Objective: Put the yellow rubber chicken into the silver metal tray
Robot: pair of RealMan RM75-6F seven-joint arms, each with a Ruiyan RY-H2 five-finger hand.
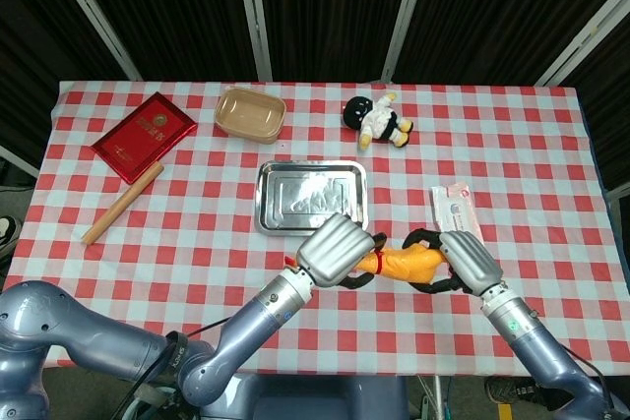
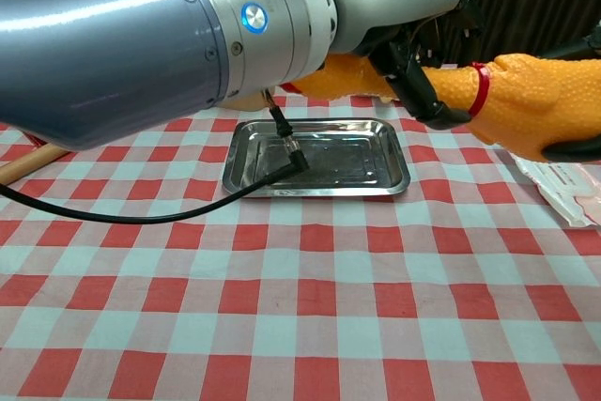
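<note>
The yellow rubber chicken (image 1: 406, 263) with a red band on its neck hangs in the air just in front of the silver metal tray (image 1: 262, 199), toward the tray's right corner. My left hand (image 1: 335, 248) grips its neck and head end, fingers wrapped round it. My right hand (image 1: 468, 259) holds the body from the other side. In the chest view the chicken (image 2: 540, 100) is at the right edge, above and right of the tray (image 2: 399, 174), with my left hand (image 2: 404, 7) on its neck. The tray holds nothing.
A white packet (image 1: 456, 211) lies right of the tray, close under my right hand. A tan bowl (image 1: 250, 113) and a plush doll (image 1: 377, 120) sit behind the tray. A red book (image 1: 143, 135) and a wooden stick (image 1: 122, 204) lie at the far left.
</note>
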